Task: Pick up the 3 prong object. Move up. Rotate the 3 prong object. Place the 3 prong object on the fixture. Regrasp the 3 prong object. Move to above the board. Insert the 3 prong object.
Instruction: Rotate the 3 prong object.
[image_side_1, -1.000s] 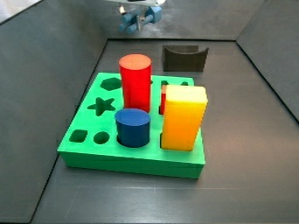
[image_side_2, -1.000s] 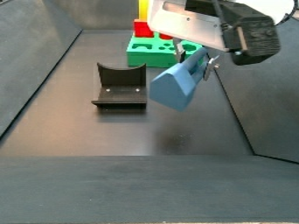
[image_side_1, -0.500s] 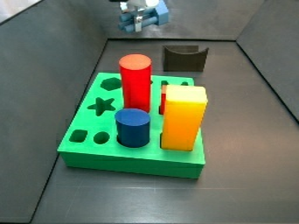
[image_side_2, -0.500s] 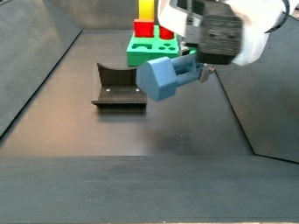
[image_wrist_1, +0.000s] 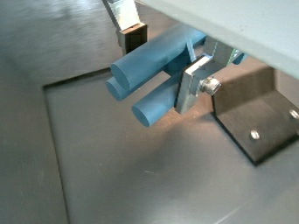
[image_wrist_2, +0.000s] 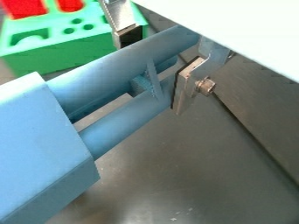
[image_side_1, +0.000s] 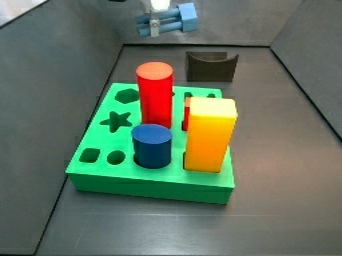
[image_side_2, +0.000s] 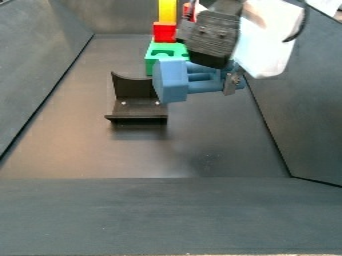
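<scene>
The 3 prong object (image_side_2: 185, 79) is a steel-blue piece held in the air, lying roughly level, with my gripper (image_side_2: 218, 72) shut on it. In both wrist views its prongs (image_wrist_1: 149, 68) and long body (image_wrist_2: 105, 98) sit between the silver fingers (image_wrist_1: 193, 83). The fixture (image_side_2: 136, 98) stands on the floor below and beside the piece, apart from it, and shows in a wrist view (image_wrist_1: 264, 123). In a side view the gripper (image_side_1: 163, 22) hangs high above the fixture (image_side_1: 211, 66). The green board (image_side_1: 96, 172) lies nearer the front.
On the board stand a red cylinder (image_side_1: 155, 92), a yellow block (image_side_1: 210, 133) and a short dark-blue cylinder (image_side_1: 151, 146). Star, hexagon and square cut-outs (image_side_1: 118, 120) show on its left side. Grey walls (image_side_2: 47, 70) slope up round the dark floor.
The wrist has turned, swinging the 3 prong object round sideways while it stays level. The gripper has kept its height and stays shut on the piece.
</scene>
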